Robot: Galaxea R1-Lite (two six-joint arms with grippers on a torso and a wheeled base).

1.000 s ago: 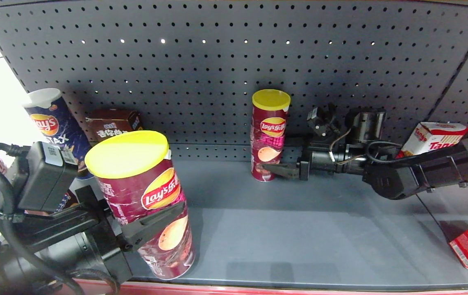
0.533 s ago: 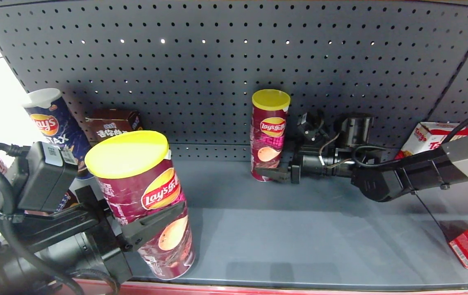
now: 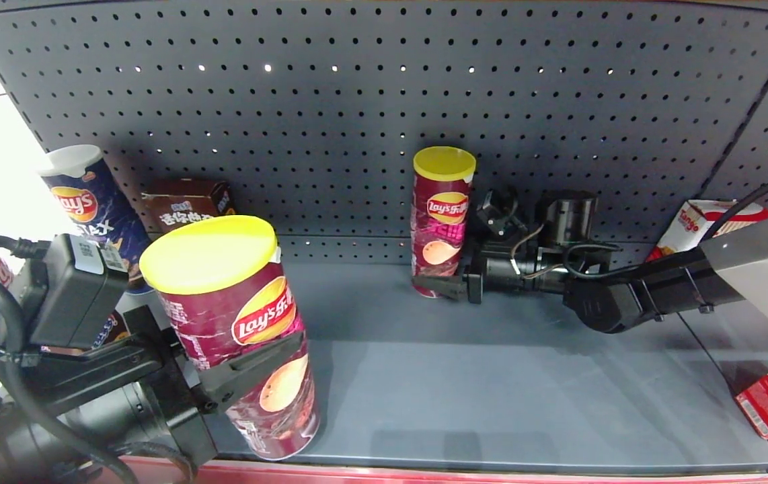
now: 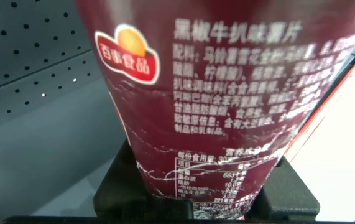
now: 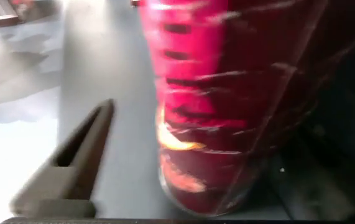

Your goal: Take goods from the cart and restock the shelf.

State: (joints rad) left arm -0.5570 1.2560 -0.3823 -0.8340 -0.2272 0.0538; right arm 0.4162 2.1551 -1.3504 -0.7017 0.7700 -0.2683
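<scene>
Your left tool [image 3: 256,363] grips a chip can [image 3: 222,309] at the shelf [image 3: 491,390] front, your right tool [image 3: 434,274] seems open around the back can [image 3: 443,215], so next close your right tool on the back can.

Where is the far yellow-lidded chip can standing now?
In the head view, the far chip can stands upright in the middle of the shelf, near the pegboard, with the right gripper at its base on the right side.

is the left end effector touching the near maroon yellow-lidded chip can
Touching. In the head view a finger of the left end effector lies across the near maroon yellow-lidded chip can.
</scene>
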